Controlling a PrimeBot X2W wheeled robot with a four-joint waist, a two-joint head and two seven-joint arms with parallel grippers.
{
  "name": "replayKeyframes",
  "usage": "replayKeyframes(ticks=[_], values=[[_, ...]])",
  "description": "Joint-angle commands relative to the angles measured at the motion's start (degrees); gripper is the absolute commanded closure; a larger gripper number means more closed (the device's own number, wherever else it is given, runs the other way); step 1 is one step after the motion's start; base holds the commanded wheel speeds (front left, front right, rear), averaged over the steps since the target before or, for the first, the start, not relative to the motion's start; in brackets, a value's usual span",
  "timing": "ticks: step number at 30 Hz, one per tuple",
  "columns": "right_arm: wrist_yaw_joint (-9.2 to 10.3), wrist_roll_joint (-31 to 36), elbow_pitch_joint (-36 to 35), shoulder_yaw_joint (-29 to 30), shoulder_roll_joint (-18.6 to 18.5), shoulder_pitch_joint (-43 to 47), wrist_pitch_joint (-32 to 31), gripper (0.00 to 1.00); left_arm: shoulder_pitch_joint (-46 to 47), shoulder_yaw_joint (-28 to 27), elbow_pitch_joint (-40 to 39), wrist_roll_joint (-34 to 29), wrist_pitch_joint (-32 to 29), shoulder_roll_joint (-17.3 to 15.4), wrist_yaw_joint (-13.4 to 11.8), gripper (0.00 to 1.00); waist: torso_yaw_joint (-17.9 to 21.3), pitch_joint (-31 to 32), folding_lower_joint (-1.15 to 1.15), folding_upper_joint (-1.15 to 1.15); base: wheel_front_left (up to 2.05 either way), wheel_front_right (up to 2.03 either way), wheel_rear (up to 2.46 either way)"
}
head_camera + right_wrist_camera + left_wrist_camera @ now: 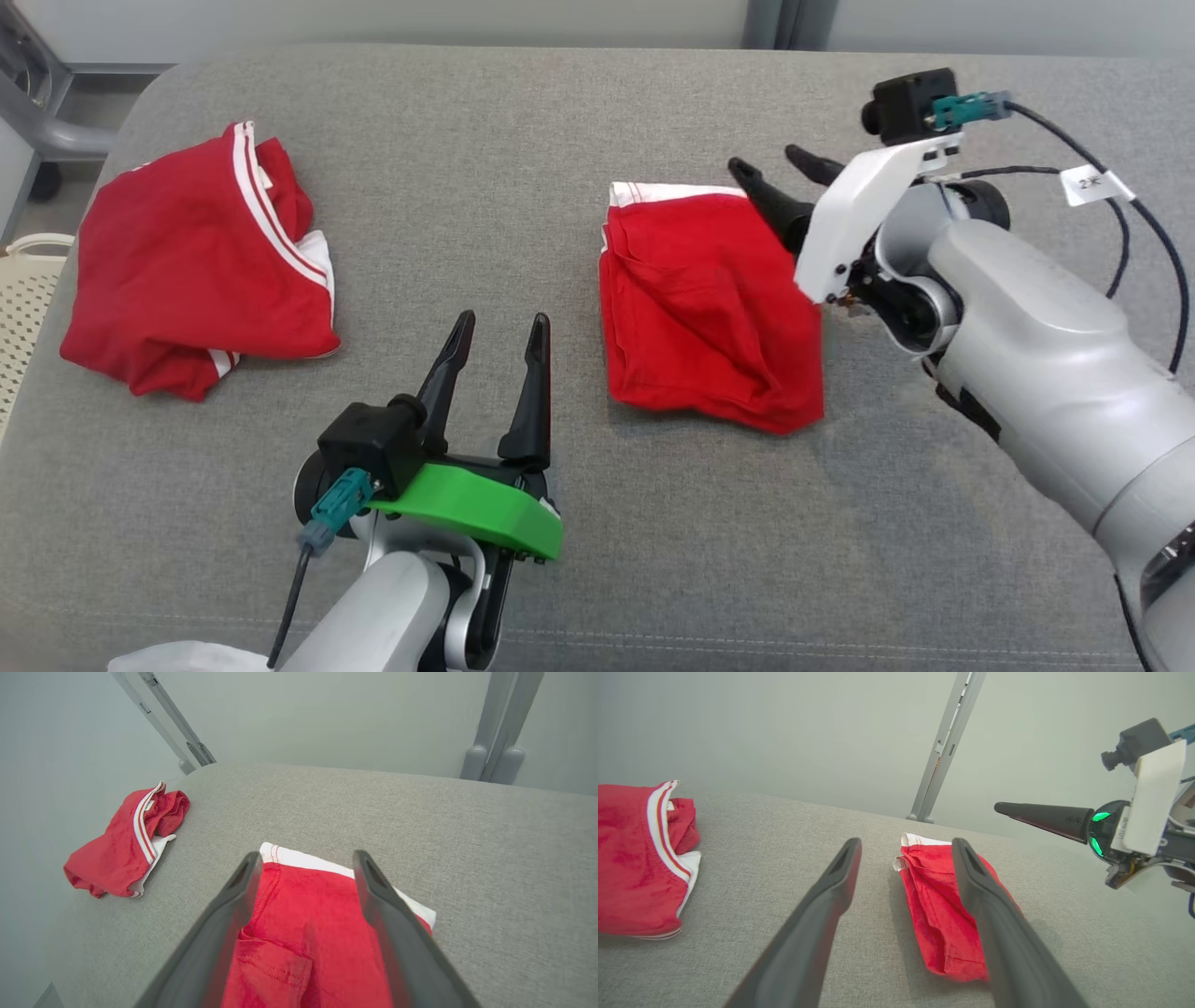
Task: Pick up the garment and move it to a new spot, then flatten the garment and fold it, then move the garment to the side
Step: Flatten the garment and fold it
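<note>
A folded red garment (709,308) with a white waistband lies right of the middle of the grey cloth-covered table (523,140). My right gripper (770,163) hovers open over the garment's far right corner, with nothing between its fingers. In the right wrist view the garment (303,933) spreads below that open gripper (307,858). My left gripper (501,324) stands open over bare table, left of the garment and nearer the front. From the left wrist view, the garment (938,905) lies behind the right finger of that open gripper (906,842).
A second red garment with white stripes (196,271) lies loosely bunched at the table's left. A white perforated basket (28,299) stands past the left edge. A grey metal frame (37,103) is at the far left corner. Cables (1130,215) trail from my right wrist.
</note>
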State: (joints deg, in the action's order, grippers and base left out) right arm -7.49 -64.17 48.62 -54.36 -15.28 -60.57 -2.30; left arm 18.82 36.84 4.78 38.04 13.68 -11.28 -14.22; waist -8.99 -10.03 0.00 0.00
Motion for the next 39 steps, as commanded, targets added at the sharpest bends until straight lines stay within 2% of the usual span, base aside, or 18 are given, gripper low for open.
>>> replayKeyframes(ticks=[1, 4, 11, 16, 17, 18, 20, 34, 39], values=[[0.0, -0.63, -0.42, 0.75, -1.07, 0.46, 1.24, 0.0, -0.35, -0.07, -0.22, -0.44, 0.01, -0.22, -0.37, 0.0, 0.58, 0.09, 0.0, 0.0, 0.0, 0.0, 0.0], [0.0, -1.07, -0.71, 2.08, -3.24, 1.7, 3.05, 0.0, -0.65, 0.05, -0.62, -0.52, -0.04, -0.34, -0.61, 0.0, 1.32, 0.03, 0.0, 0.0, 0.0, 0.0, 0.0], [0.0, -1.93, -0.8, 3.52, -5.77, 5.6, 5.03, 0.0, -0.93, 0.52, -1.68, -0.69, -0.19, -0.66, -0.99, 0.0, 2.05, -0.6, 0.0, 0.0, 0.0, 0.0, 0.0], [0.0, 0.99, -0.3, 2.7, -6.1, 7.7, 9.32, 0.0, -1.04, 0.54, -1.96, -0.38, -0.23, -0.73, -1.15, 0.0, 1.67, -1.1, 0.0, 0.0, 0.0, 0.0, 0.0], [0.0, 1.65, -0.26, 2.5, -5.85, 8.11, 10.41, 0.27, -1.05, 0.53, -1.99, -0.32, -0.22, -0.7, -1.2, 0.0, 1.48, -1.23, 0.0, 0.0, 0.0, 0.0, 0.0], [0.0, 2.03, -0.17, 2.42, -5.55, 8.64, 11.43, 0.6, -1.08, 0.53, -2.03, -0.3, -0.19, -0.72, -1.22, 0.0, 1.28, -1.34, 0.0, 0.0, 0.0, 0.0, 0.0], [0.0, 2.72, 0.03, 2.42, -5.07, 9.57, 13.19, 1.0, -1.19, 0.56, -2.15, -0.3, -0.14, -0.79, -1.29, 0.0, 0.85, -1.52, 0.0, 0.0, 0.0, 0.0, 0.0], [0.0, 8.95, 4.58, 0.47, -0.45, 13.16, 17.3, 1.0, -0.55, 0.03, -2.25, 0.07, 0.37, -0.48, -1.08, 0.0, -3.02, -3.39, 0.0, 0.0, 0.0, 0.0, 0.0], [0.01, 11.94, 3.64, -1.28, 1.69, 13.76, 17.5, 1.0, -0.51, -0.17, -2.31, -0.02, 0.5, -0.44, -1.07, 0.0, -3.95, -3.62, 0.0, 0.0, 0.0, 0.0, 0.0]])
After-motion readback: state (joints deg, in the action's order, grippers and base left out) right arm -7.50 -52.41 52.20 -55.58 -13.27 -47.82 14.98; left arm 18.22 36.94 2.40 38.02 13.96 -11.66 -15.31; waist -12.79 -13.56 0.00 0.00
